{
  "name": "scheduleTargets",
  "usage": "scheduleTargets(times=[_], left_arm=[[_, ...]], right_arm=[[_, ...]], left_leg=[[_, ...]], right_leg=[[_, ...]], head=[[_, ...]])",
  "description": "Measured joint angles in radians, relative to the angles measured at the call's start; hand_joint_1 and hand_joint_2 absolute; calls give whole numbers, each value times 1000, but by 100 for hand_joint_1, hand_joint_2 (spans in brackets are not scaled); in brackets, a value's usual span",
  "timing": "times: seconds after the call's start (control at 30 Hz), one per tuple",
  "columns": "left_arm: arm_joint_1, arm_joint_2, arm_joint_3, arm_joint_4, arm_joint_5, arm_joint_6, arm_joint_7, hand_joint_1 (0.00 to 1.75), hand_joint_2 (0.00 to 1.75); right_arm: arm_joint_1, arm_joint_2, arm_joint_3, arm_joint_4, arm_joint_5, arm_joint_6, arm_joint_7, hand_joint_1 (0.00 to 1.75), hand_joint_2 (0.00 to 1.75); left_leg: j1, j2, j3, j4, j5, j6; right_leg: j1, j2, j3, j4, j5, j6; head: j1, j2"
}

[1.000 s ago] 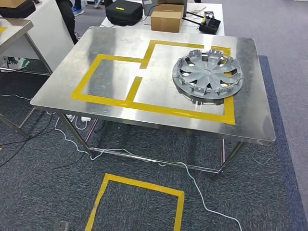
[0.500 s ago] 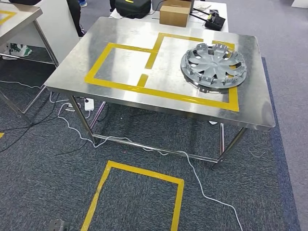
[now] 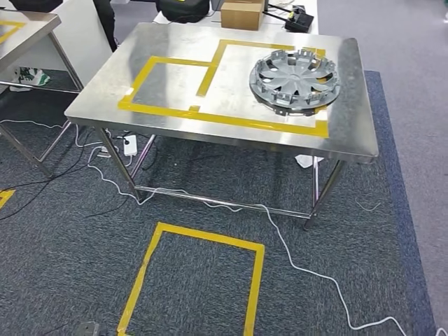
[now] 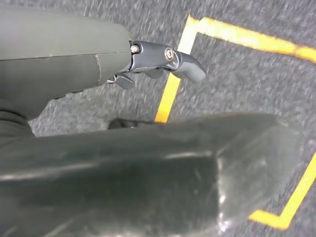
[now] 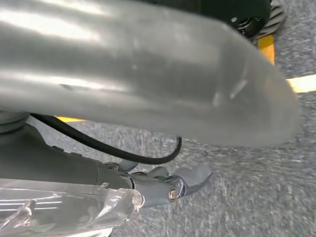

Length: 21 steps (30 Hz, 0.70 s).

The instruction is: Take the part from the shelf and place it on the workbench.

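Note:
The part, a grey plastic wheel cover (image 3: 294, 79), lies flat on the steel workbench (image 3: 348, 129), on the right side inside the yellow tape outline. My left hand (image 4: 93, 59) hangs over the grey carpet beside a yellow tape line. Its dark fingers (image 4: 168, 55) are stretched out away from the thick thumb, and it holds nothing. My right hand (image 5: 93, 170) hangs over the carpet in the same way, its fingers (image 5: 178, 185) straight and nothing in it.
A yellow tape square (image 3: 211, 236) marks the carpet in front of the workbench. White cables (image 3: 296, 262) trail across the floor and under the table. A second steel table (image 3: 21, 28) stands at the left. A cardboard box (image 3: 242, 14) sits behind the workbench.
The whole picture has shifted: the camera moved back, so the workbench looks smaller and higher in view. The wheel cover stays where it lay on the bench.

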Motion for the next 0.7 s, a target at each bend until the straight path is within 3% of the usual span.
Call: scheduleTargets(times=[0.03, 0.07, 0.1, 0.13, 0.2, 0.27, 0.3, 0.33, 0.4, 0.43, 0.53, 0.57, 0.6, 0.63, 0.7], left_arm=[[-1, 0, 0, 1, 0, 0, 0, 0, 0], [-1, 0, 0, 1, 0, 0, 1, 0, 0], [-2, 1, 0, 1, 0, 1, 2, 0, 0], [-2, 1, 0, 1, 1, 1, 4, 0, 0], [-4, 2, 0, 1, 1, 1, 8, 0, 0], [-11, 2, 0, 1, 1, 2, 10, 0, 0], [-14, 2, 0, 1, 1, 2, 11, 0, 0], [-14, 2, 0, 1, 1, 2, 12, 0, 0], [-9, 1, 0, 2, 1, 2, 14, 0, 0], [-6, 1, 0, 2, 1, 3, 15, 0, 0], [-5, 3, 0, 2, 1, 3, 16, 0, 0], [-6, 3, 0, 2, 2, 4, 16, 0, 0], [-5, 3, 0, 2, 2, 4, 16, 0, 0], [-5, 3, 0, 2, 3, 4, 16, 0, 0], [-6, 1, 0, 2, 4, 4, 16, 0, 0]], right_arm=[[-3, 0, -6, 3, 3, -1, 0, 0, 0], [-5, 0, -11, 6, 7, -1, 1, 0, 0], [-8, 0, -17, 8, 12, -2, 1, 0, 0], [-10, 0, -22, 11, 17, -3, 2, 0, 0], [-13, 0, -31, 15, 25, -3, 2, 0, 0], [-17, 0, -39, 17, 30, -3, 2, 0, 0], [-20, 0, -42, 18, 32, -3, 2, 0, 0], [-22, -1, -46, 19, 33, -4, 3, 0, 0], [-24, -1, -55, 22, 34, -4, 3, 0, 0], [-24, -1, -60, 24, 35, -5, 4, 0, 0], [-26, -2, -71, 27, 39, -7, 3, 0, 0], [-27, -2, -73, 28, 44, -7, 1, 0, 0], [-28, -2, -75, 28, 50, -7, -2, 0, 0], [-29, -2, -76, 28, 56, -7, -6, 0, 0], [-30, -2, -76, 28, 64, -7, -12, 0, 0]], left_leg=[[1, 0, -15, 66, -46, -3], [1, 0, -21, 119, -67, -5], [2, 0, -16, 149, -62, -7], [4, 0, 3, 149, -37, -7], [8, 0, 87, 64, 11, -8], [10, -1, 190, -79, 4, -1], [9, -2, 218, -126, -8, 5], [7, -3, 225, -150, -15, 14], [6, 0, 211, -147, -7, 32], [5, 2, 204, -147, 1, 41], [1, 5, 181, -146, 26, 56], [-1, 5, 171, -145, 34, 58], [-4, 5, 160, -144, 42, 59], [-6, 5, 151, -144, 49, 59], [-10, 4, 138, -143, 61, 57]], right_leg=[[0, 0, -15, 0, 13, -2], [0, -1, -31, 1, 25, -1], [0, -1, -48, 2, 39, 0], [0, -1, -65, 4, 52, 2], [0, 0, -98, 10, 75, 9], [4, -1, -125, 20, 94, 20], [5, -2, -135, 24, 104, 25], [6, -3, -143, 27, 114, 29], [1, -2, -156, 33, 117, 38], [-1, -2, -165, 55, 93, 43], [-2, -1, -215, 232, -43, 53], [-2, -1, -226, 291, -71, 53], [-1, -1, -222, 321, -79, 51], [0, -1, -199, 312, -68, 48], [5, 0, -104, 195, -23, 33]], head=[[-1, 0], [-1, 0], [-1, 0], [-1, 0], [-1, 0], [-1, 0], [-1, 0], [-1, 0], [-1, 0], [0, 0], [3, 0], [3, 0], [4, 0], [3, 0], [4, 0]])
